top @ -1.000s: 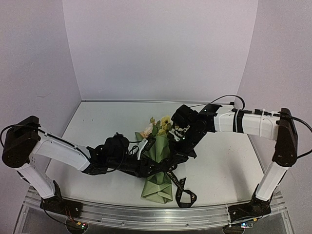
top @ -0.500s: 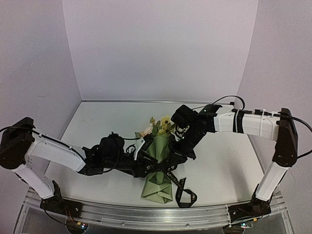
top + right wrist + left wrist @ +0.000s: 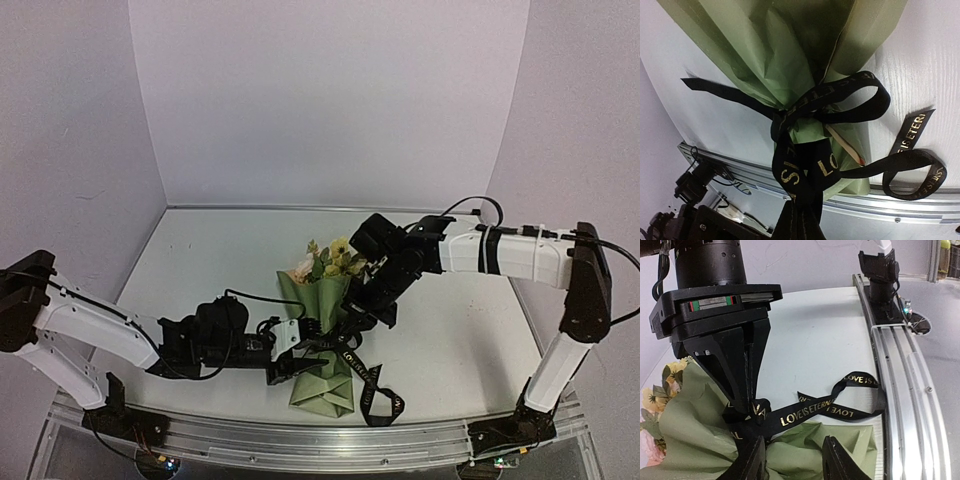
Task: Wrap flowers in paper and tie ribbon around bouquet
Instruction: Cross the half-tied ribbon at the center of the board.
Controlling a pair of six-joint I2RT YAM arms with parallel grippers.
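The bouquet lies in the middle of the table, its pale yellow flowers point(image 3: 330, 255) poking out of the olive-green paper point(image 3: 322, 300) at the far end. A black ribbon point(image 3: 378, 395) with gold lettering is knotted round the paper's narrow neck, and its loose loops trail toward the near edge. My right gripper point(image 3: 352, 328) is over the neck, shut on a strand of the ribbon point(image 3: 805, 175) that rises from the knot. My left gripper point(image 3: 312, 362) stands open just left of the paper's lower end, its fingers point(image 3: 754, 460) either side of the green paper point(image 3: 800, 460) and gripping nothing.
An aluminium rail point(image 3: 300, 440) runs along the table's near edge, close to the paper's foot and the ribbon loops. The right arm's base point(image 3: 882, 280) stands on that rail. Pale walls close in the table at the back and both sides.
My left arm has drawn back toward the near left, and its gripper has come away from the bouquet's neck down to the paper's lower end. The right gripper has dropped slightly toward the neck, still holding ribbon.
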